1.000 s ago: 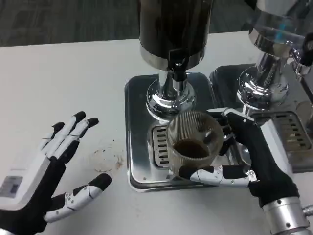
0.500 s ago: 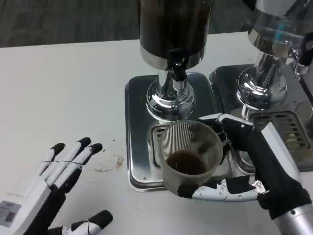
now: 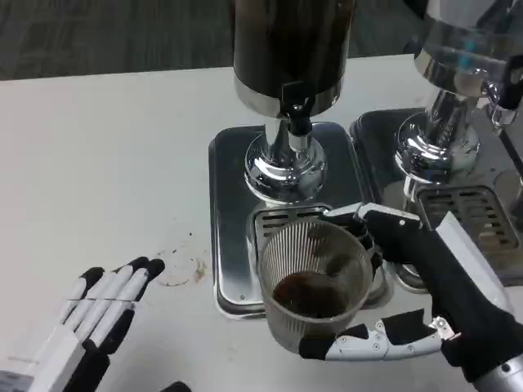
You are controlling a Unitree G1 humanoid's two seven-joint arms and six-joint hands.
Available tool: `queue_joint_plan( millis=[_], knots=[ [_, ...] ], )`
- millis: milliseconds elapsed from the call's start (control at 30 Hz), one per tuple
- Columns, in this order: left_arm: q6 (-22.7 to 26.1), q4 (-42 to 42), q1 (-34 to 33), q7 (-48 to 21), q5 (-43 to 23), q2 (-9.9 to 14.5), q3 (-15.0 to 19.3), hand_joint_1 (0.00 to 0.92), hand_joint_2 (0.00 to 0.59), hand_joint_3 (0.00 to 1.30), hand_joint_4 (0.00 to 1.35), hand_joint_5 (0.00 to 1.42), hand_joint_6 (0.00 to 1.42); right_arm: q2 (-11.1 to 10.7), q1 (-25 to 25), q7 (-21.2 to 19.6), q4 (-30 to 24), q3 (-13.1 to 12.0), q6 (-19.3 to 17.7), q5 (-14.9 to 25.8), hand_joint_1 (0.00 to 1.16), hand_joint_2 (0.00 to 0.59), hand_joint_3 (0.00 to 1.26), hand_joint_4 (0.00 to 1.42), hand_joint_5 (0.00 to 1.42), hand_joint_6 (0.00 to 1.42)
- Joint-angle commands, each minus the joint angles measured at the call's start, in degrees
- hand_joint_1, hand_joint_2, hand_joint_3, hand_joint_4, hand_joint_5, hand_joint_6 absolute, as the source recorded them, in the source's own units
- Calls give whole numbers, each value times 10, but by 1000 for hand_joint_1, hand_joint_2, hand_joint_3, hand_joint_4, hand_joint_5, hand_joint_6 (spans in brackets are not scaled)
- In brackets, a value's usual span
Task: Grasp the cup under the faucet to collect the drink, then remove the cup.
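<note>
A clear ribbed plastic cup [image 3: 312, 282] holds dark drink in its bottom. My right hand [image 3: 425, 286] grips it, fingers around its far side and thumb across its near side. The cup hangs above the front edge of the steel drip tray [image 3: 229, 212], well in front of the black faucet [image 3: 297, 114] of the dark dispenser [image 3: 290, 49]. My left hand [image 3: 94, 314] lies open at the bottom left, fingers stretched out over the white table, holding nothing.
A second dispenser [image 3: 458, 82] with its own drip tray [image 3: 474, 216] stands at the right, close to my right forearm. A faint brown stain [image 3: 176, 269] marks the table left of the tray. Beyond it the white table [image 3: 106, 147] stretches left.
My right hand has pulled the cup toward me and lifted it, off the tray grate and away from the faucet. My left hand has drawn back toward the bottom edge.
</note>
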Motion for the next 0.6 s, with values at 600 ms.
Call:
queue_joint_plan(
  millis=[600],
  knots=[
    [5, 2, -13, -8, -12, -9, -9, 0, 158, 44, 0, 58, 0, 4, -6, 5, -13, 8, -10, 0, 1025, 112, 683, 781, 788, 876]
  ],
)
